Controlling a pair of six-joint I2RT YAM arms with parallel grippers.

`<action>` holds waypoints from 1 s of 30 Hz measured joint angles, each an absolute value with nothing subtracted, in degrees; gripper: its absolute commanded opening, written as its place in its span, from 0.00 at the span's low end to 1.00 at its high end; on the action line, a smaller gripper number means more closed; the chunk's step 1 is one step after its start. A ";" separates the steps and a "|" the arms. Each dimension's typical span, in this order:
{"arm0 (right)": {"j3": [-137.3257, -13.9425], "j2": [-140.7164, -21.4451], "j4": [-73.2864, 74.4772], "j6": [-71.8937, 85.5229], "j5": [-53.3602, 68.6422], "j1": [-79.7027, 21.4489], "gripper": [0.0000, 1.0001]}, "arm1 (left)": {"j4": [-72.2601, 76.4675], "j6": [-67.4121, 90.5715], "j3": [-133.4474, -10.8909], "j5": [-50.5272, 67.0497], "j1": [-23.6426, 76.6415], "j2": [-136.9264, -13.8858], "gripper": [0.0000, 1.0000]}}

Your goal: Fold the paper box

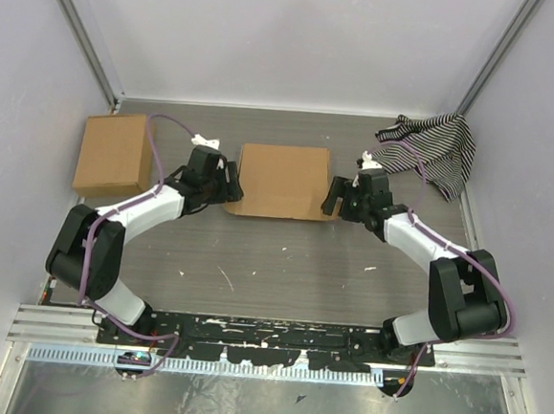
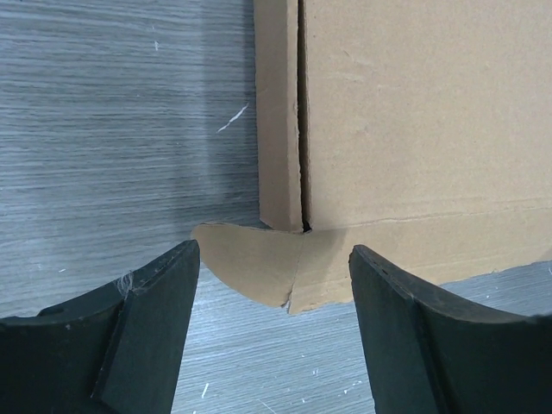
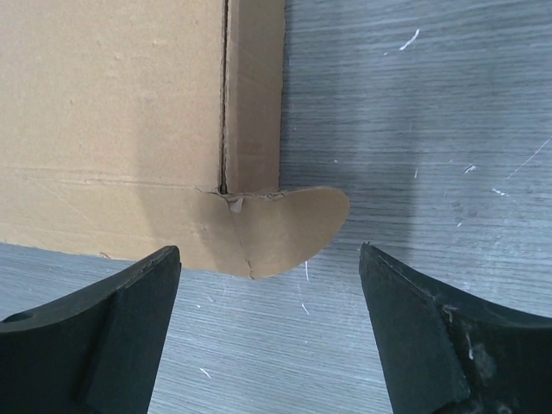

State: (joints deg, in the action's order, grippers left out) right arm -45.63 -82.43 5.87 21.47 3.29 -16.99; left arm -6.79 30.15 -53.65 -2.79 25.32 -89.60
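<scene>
The paper box (image 1: pixel 281 180) lies flat and closed at the middle of the table, a shallow brown cardboard mailer. My left gripper (image 1: pixel 230 190) is open at its near left corner. In the left wrist view the box (image 2: pixel 414 112) fills the upper right, and a rounded tab (image 2: pixel 246 257) sticks out at the corner, lying between my open left gripper's (image 2: pixel 274 259) fingers. My right gripper (image 1: pixel 334 196) is open at the near right corner. In the right wrist view the box (image 3: pixel 112 95) shows a rounded tab (image 3: pixel 297 222) just ahead of the open right gripper (image 3: pixel 269 254). Neither gripper holds anything.
A squarer brown cardboard box (image 1: pixel 115 154) stands at the left wall. A black-and-white striped cloth (image 1: pixel 437 149) lies bunched in the far right corner. Grey walls close in the table on three sides.
</scene>
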 measured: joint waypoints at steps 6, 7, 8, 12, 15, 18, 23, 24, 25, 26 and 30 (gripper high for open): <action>-42.28 -82.78 2.98 22.68 6.57 -16.21 0.89 | -6.37 30.50 -53.25 -2.11 25.32 -89.73 0.76; -42.15 -83.02 2.63 22.68 7.11 -16.12 0.89 | -6.28 30.52 -53.23 -1.98 25.32 -89.73 0.76; -42.13 -83.31 2.24 22.65 7.64 -16.08 0.89 | -6.24 30.55 -53.19 -1.91 25.32 -89.76 0.76; -41.60 -83.50 0.01 22.63 9.47 -16.05 0.88 | -5.19 31.16 -52.75 -0.99 25.34 -90.21 0.75; -41.01 -83.50 -0.82 22.63 10.48 -16.05 0.88 | -4.36 31.81 -51.79 -0.23 25.52 -90.80 0.75; -40.80 -83.50 -1.32 22.61 11.31 -16.05 0.86 | -4.08 32.27 -51.20 0.40 25.78 -91.55 0.74; -40.75 -83.55 -2.24 22.61 12.78 -16.05 0.85 | -3.38 33.08 -50.87 1.13 26.24 -92.12 0.74; -40.75 -83.55 -2.37 22.63 13.06 -16.05 0.84 | -3.25 33.15 -50.83 1.23 26.35 -92.12 0.74; -40.71 -83.55 -2.55 22.63 13.30 -16.05 0.83 | -3.05 33.26 -50.78 1.41 26.41 -92.12 0.73; -40.69 -83.55 -2.59 22.63 13.56 -16.05 0.83 | -2.83 33.32 -50.68 1.56 26.50 -92.12 0.73; -40.71 -83.55 -2.48 22.46 14.50 -16.19 0.80 | -2.46 33.93 -50.46 2.48 26.87 -92.12 0.72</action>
State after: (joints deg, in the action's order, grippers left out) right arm -40.71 -83.55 -2.48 22.46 14.50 -16.19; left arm -2.46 33.93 -50.46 2.48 26.87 -92.12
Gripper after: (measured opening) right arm 0.817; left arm 0.726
